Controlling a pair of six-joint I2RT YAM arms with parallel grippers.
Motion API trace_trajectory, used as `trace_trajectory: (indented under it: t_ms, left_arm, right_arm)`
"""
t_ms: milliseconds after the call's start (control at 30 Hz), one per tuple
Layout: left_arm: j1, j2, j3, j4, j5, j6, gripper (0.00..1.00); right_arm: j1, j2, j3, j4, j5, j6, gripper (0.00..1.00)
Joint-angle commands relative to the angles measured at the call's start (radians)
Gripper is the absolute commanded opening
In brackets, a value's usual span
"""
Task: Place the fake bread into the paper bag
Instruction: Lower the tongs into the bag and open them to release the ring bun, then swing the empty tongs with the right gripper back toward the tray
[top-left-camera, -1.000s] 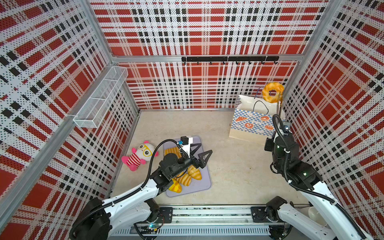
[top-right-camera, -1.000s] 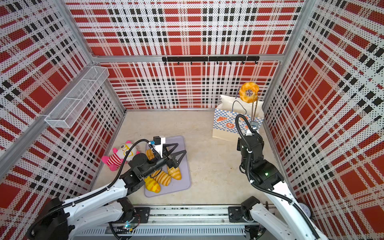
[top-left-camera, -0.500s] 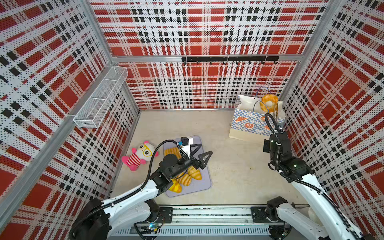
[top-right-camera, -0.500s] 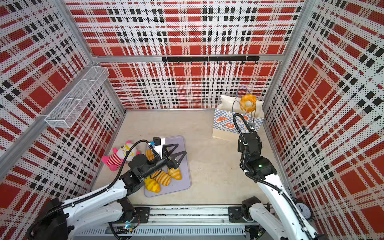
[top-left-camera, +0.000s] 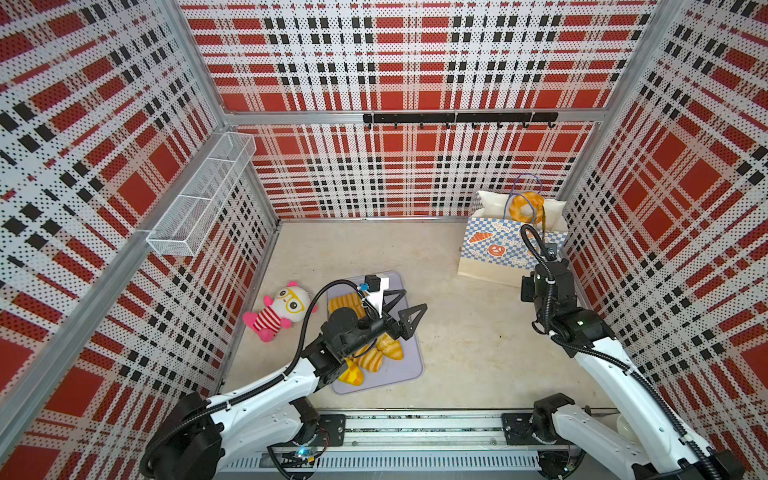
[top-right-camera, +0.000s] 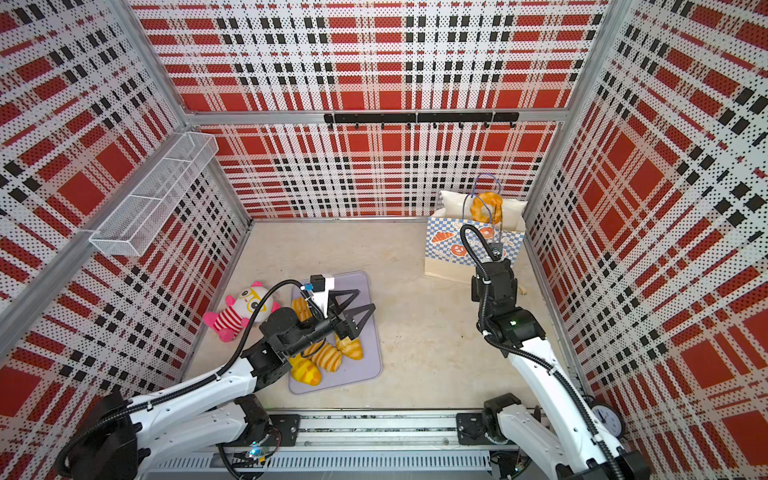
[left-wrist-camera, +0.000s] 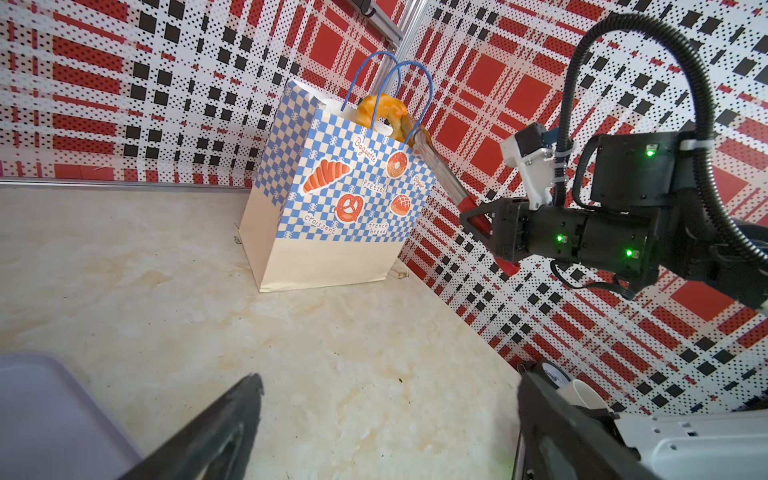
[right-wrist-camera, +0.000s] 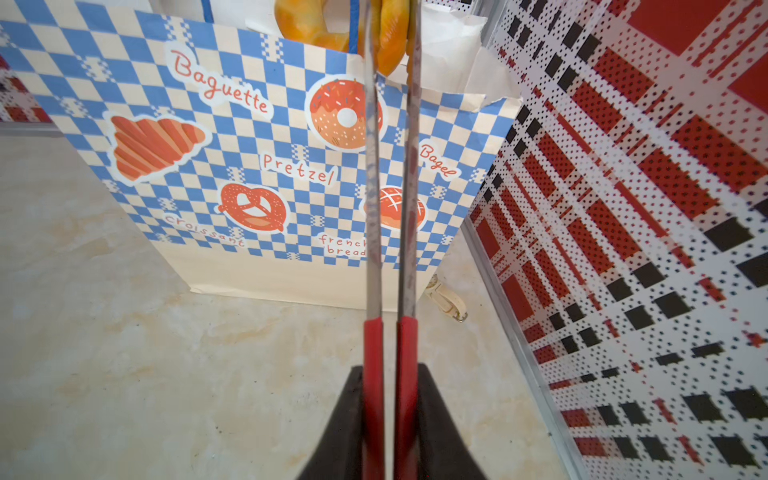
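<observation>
The paper bag (top-left-camera: 494, 253) (top-right-camera: 449, 249) (left-wrist-camera: 332, 208) (right-wrist-camera: 249, 145) stands upright at the back right. A ring donut (top-left-camera: 525, 208) (top-right-camera: 486, 208) (left-wrist-camera: 380, 114) (right-wrist-camera: 307, 20) sits in its mouth between the cord handles. My right gripper (right-wrist-camera: 390, 374) (left-wrist-camera: 478, 224) is shut on the red handles of metal tongs (right-wrist-camera: 372, 187) (left-wrist-camera: 440, 170), whose tips flank one side of the donut. More fake bread (top-left-camera: 374, 357) (top-right-camera: 328, 357) lies on a lavender tray (top-left-camera: 409, 365) (top-right-camera: 365, 361). Above the tray hangs my left gripper (top-left-camera: 405, 305) (top-right-camera: 355, 305) (left-wrist-camera: 388, 386), open and empty.
A pink-and-white striped plush doll (top-left-camera: 282, 309) lies left of the tray. A wire basket (top-left-camera: 199, 199) hangs on the left wall and a black hook rail (top-left-camera: 457, 118) on the back wall. A white mug (left-wrist-camera: 582, 395) and a small clock (top-right-camera: 606, 417) sit by the right arm's base.
The right arm has drawn back and lowered the tongs, bringing the donut from above the bag down into its mouth. The left arm has not moved.
</observation>
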Motion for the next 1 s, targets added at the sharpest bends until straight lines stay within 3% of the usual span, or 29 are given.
trace_trajectory:
  t_ms: [0, 200, 567, 867, 967]
  left_arm:
    - [-0.006, -0.002, 0.002, 0.02, 0.001, 0.01, 0.98]
    - [-0.006, 0.003, 0.003, 0.019, 0.002, 0.01, 0.98]
    - [-0.007, 0.001, 0.004, 0.012, -0.006, 0.01, 0.98]
    - [-0.008, 0.002, 0.016, -0.016, -0.059, -0.006, 0.98]
    - [-0.009, -0.001, 0.014, -0.023, -0.098, -0.018, 0.98]
  right_arm:
    - [-0.005, -0.022, -0.013, 0.055, -0.01, -0.008, 0.28]
    - [-0.004, -0.046, -0.006, 0.048, -0.003, 0.002, 0.34]
    - [-0.004, -0.173, 0.057, 0.022, -0.062, 0.052, 0.33]
    - [-0.005, -0.273, 0.053, 0.074, -0.35, 0.076, 0.32]
    - [-0.005, -0.278, 0.034, 0.102, -0.514, 0.084, 0.32]
